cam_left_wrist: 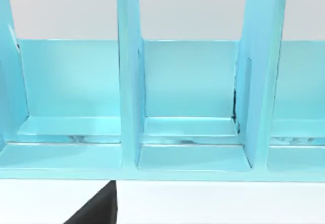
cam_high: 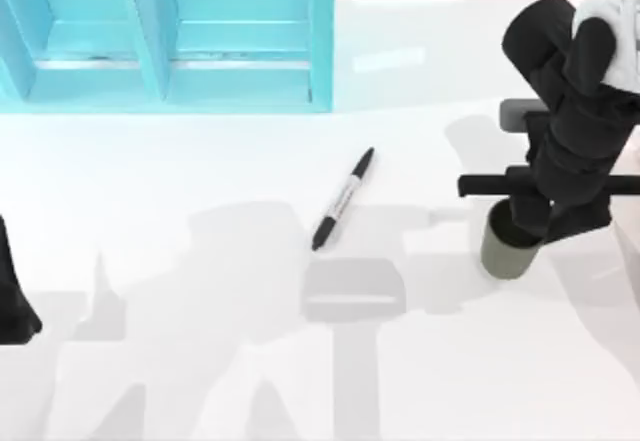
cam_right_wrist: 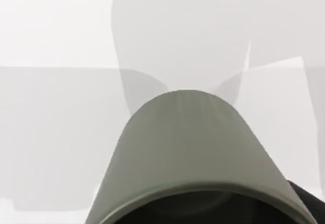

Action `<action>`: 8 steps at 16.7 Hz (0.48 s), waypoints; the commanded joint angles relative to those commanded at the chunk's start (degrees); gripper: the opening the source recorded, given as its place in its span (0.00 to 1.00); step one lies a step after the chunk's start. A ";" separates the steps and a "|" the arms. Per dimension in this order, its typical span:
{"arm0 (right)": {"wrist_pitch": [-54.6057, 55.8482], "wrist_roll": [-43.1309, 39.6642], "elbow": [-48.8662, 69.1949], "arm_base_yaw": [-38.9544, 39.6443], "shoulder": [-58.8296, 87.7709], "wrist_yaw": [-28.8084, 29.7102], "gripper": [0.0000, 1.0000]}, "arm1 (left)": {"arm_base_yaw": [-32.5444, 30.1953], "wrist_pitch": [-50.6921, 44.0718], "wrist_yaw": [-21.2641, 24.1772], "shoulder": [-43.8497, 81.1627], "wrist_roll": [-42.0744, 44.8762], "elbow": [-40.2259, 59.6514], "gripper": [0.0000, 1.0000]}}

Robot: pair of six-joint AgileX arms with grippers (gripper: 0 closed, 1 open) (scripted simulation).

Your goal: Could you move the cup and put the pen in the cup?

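White table (cam_high: pixel 200 381) holds the pen (cam_high: pixel 342 199), its barrel print unreadable, left of the right gripper (cam_high: pixel 530 223) over the cup (cam_high: pixel 508 251); whether that claw is spread, I cannot tell.

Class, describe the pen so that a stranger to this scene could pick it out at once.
Start at the turquoise shelf unit along the table's far edge. Just in front of its right end, a slim pen lies flat and slanted on the white table. Unlike the squat olive cup to its right, it is long, black-tipped and white-barrelled.
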 joint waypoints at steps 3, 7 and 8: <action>0.00 0.00 0.00 0.00 0.00 0.00 0.30 | 0.00 0.00 0.00 0.00 0.00 0.00 1.00; 0.00 0.00 0.00 0.00 0.00 0.00 0.60 | 0.00 0.00 0.00 0.00 0.00 0.00 1.00; 0.00 0.00 0.00 0.00 0.00 0.00 0.68 | 0.00 0.00 0.00 0.00 0.00 0.00 1.00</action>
